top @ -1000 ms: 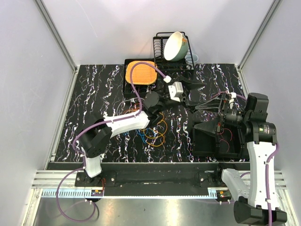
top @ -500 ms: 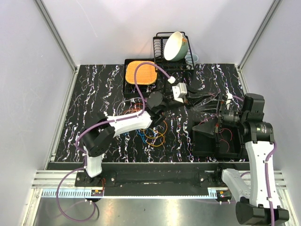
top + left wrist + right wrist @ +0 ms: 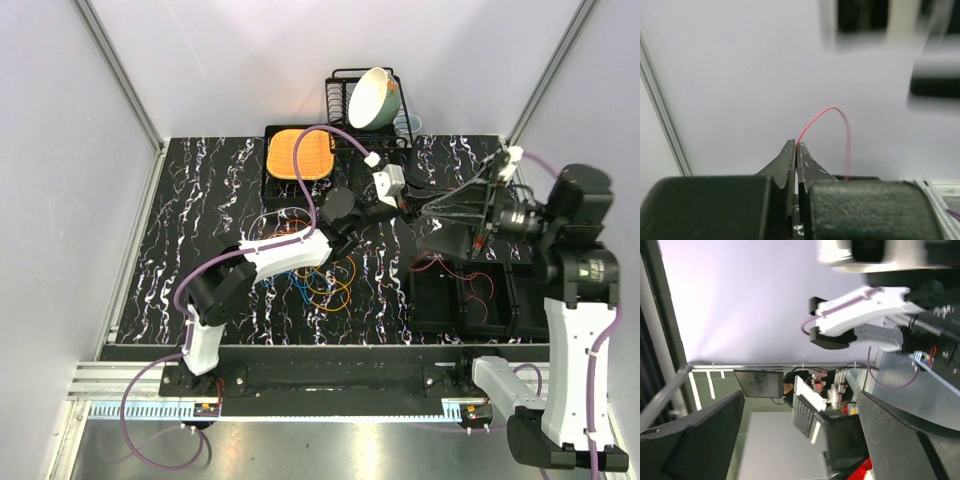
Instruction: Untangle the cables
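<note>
Red cable [image 3: 848,150] between left fingers [image 3: 811,169], midair

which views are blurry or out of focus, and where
Left wrist view: the left fingers and the red wire they pinch are fairly sharp, but the top of the frame is smeared. Right wrist view: the same smear along the top, and the right fingers are dark grey and fairly clear against the desk and room beyond. Top external view: mostly crisp and evenly lit.

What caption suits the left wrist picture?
Left gripper pinched shut on a thin red wire arcing up before a pale wall.
</note>
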